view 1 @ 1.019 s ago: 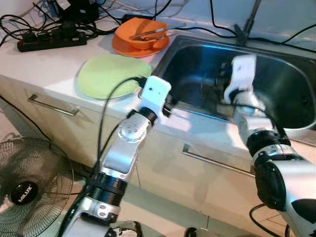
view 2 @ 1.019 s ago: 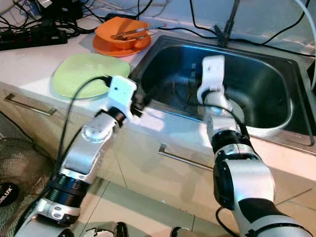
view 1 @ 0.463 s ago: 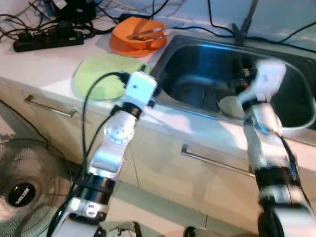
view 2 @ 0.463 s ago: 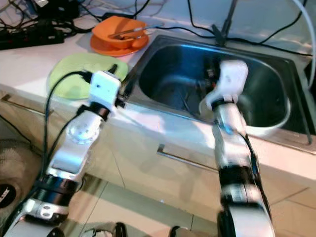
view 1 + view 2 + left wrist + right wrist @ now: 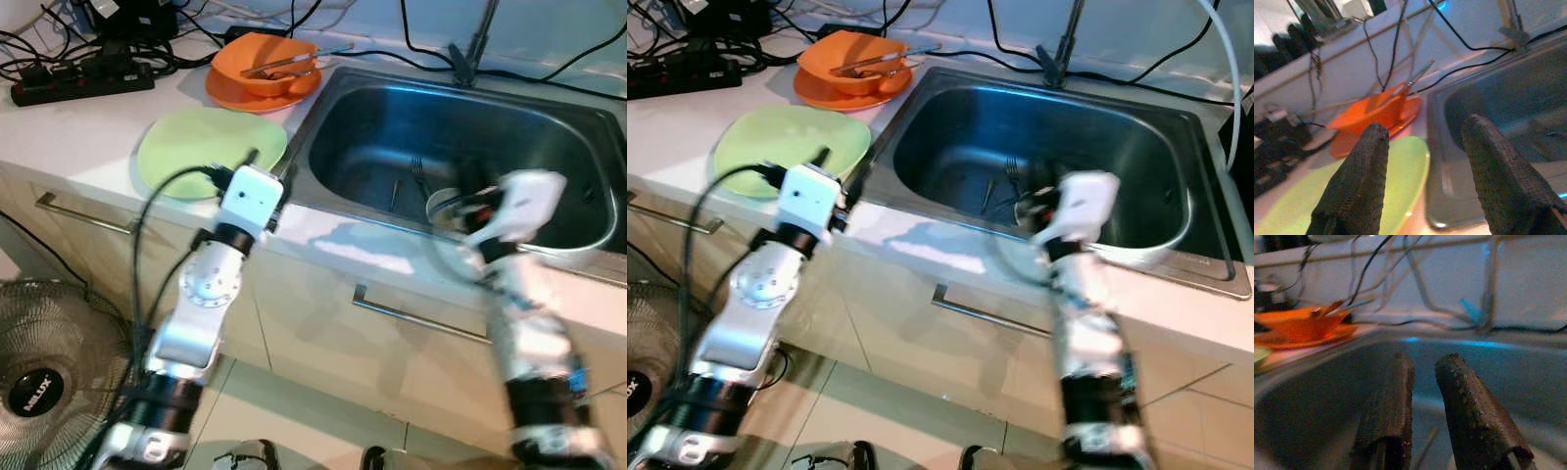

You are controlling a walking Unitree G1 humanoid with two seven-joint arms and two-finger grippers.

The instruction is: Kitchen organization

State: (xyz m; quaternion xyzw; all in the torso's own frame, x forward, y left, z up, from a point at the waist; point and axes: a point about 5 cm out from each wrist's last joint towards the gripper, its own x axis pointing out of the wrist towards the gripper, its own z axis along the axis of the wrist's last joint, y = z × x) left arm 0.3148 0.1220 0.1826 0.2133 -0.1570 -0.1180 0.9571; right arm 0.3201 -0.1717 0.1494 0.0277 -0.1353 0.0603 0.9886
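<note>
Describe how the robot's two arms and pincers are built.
Both arms are silver metal with black joint rings and a white box at each wrist. A black cable loops along the left arm. The left pincer and right pincer each have two long, black, textured fingers.

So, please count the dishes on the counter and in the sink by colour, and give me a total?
Orange: 2, a bowl standing on a plate beside the sink.
Green: 1, a flat plate on the counter.
White: 1, a bowl inside the sink, partly hidden by the right arm.
Total: 4.
</note>
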